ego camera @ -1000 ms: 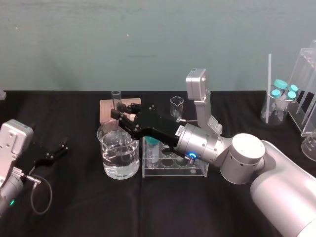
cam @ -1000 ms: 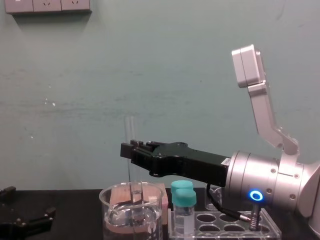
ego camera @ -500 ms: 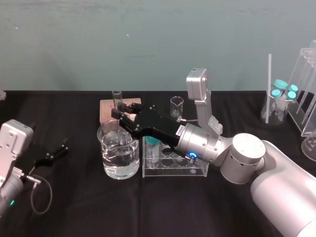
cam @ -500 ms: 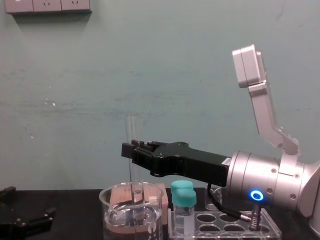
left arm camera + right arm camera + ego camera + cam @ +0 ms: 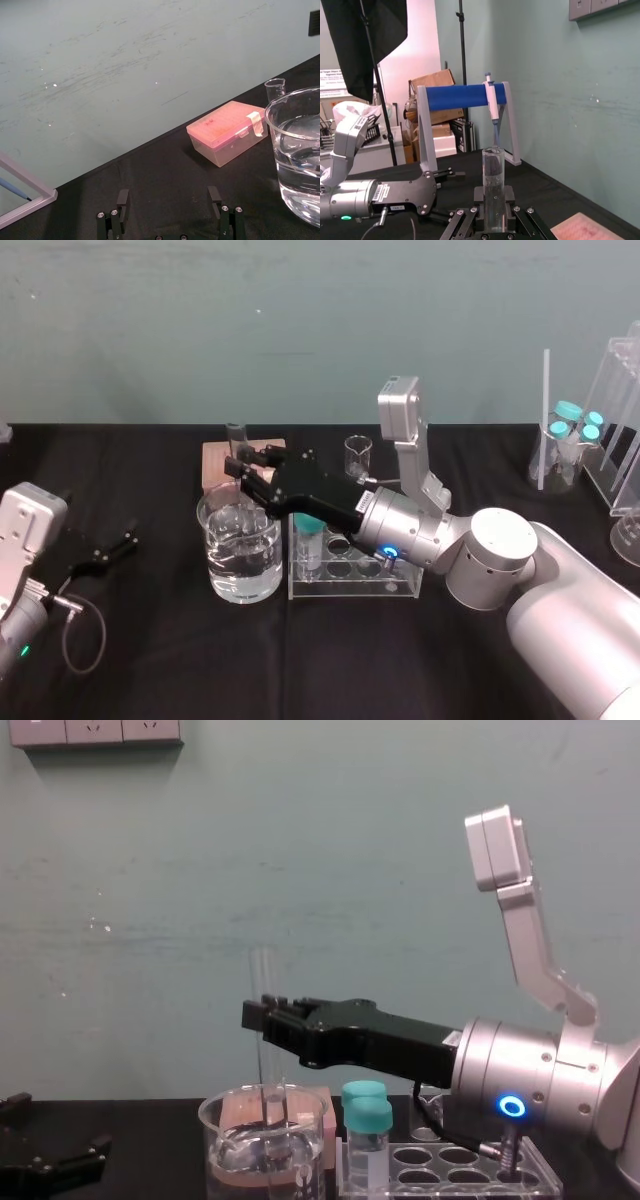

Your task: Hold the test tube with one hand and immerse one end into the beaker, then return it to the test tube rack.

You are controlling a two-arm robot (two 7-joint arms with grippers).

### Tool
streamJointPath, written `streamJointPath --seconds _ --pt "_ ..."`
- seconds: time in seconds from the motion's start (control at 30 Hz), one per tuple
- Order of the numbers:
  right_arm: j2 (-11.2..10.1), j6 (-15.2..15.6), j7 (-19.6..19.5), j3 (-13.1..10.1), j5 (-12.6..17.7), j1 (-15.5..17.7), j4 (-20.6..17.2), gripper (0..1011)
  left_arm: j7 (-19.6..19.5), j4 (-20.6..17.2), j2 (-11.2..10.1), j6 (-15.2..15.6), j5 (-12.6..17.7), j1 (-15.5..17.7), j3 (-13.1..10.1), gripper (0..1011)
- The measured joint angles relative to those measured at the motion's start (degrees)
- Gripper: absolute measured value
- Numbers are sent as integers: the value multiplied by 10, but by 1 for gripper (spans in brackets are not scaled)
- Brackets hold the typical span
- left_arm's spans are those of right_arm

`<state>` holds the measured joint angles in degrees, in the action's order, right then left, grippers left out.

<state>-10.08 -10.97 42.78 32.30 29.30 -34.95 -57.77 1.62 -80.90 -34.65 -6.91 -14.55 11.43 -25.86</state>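
Observation:
My right gripper (image 5: 258, 1017) is shut on the test tube (image 5: 262, 978), a thin clear tube held upright over the beaker (image 5: 232, 1140). The tube's lower end is inside the beaker, under the water surface. In the head view the right gripper (image 5: 240, 476) sits above the beaker (image 5: 240, 558), with the test tube rack (image 5: 355, 578) just to its right. The right wrist view has the test tube (image 5: 493, 175) standing between the fingers. My left gripper (image 5: 169, 210) rests open on the table at the left, away from the work.
A teal-capped vial (image 5: 367, 1112) stands in the rack next to the beaker. A pink tip box (image 5: 222, 460) lies behind the beaker and a tiny beaker (image 5: 357, 454) behind the rack. At the far right are capped vials (image 5: 570, 430) and clear stands.
The right gripper and the tube have risen very slightly over the beaker. The left arm has not moved.

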Motion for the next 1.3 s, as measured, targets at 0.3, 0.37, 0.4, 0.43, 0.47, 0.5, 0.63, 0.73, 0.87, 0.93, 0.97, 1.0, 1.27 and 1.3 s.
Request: streamJointPath --seconds 0.3,0.37,0.4,0.43,0.47,0.5,0.63,0.73,0.87,0.93,0.97,1.0,1.27,1.3 --pt "-1 -13 0 -6 -1 -9 -15 227 0 0 0 0 0 0 0 1000" --pt "-3 -17 0 -8 -1 -11 -25 226 0 0 0 0 0 0 0 1000" --pt "-4 -18 0 -9 0 -12 -29 226 0 0 0 0 0 0 0 1000" --pt "-5 -19 0 -10 1 -12 -34 226 0 0 0 0 0 0 0 1000" --pt "-7 -19 1 -13 5 -12 -44 226 0 0 0 0 0 0 0 1000" --pt "-8 -19 2 -15 7 -12 -50 226 0 0 0 0 0 0 0 1000" --pt "-15 -23 4 -22 17 -12 -80 226 0 0 0 0 0 0 0 1000" --pt "-22 -27 2 -28 25 -11 -107 227 0 0 0 0 0 0 0 1000" --pt "-29 -30 -4 -33 29 -10 -124 226 0 0 0 0 0 0 0 1000" --pt "-36 -31 -10 -38 31 -9 -137 226 0 0 0 0 0 0 0 1000" --pt "-41 -32 -15 -42 31 -7 -145 226 0 0 0 0 0 0 0 1000" --pt "-44 -32 -19 -44 31 -5 -150 227 0 0 0 0 0 0 0 1000" --pt "-79 -35 -68 -77 22 24 -201 227 0 0 0 0 0 0 0 1000" --pt "-84 -35 -75 -82 20 30 -208 227 0 0 0 0 0 0 0 1000"
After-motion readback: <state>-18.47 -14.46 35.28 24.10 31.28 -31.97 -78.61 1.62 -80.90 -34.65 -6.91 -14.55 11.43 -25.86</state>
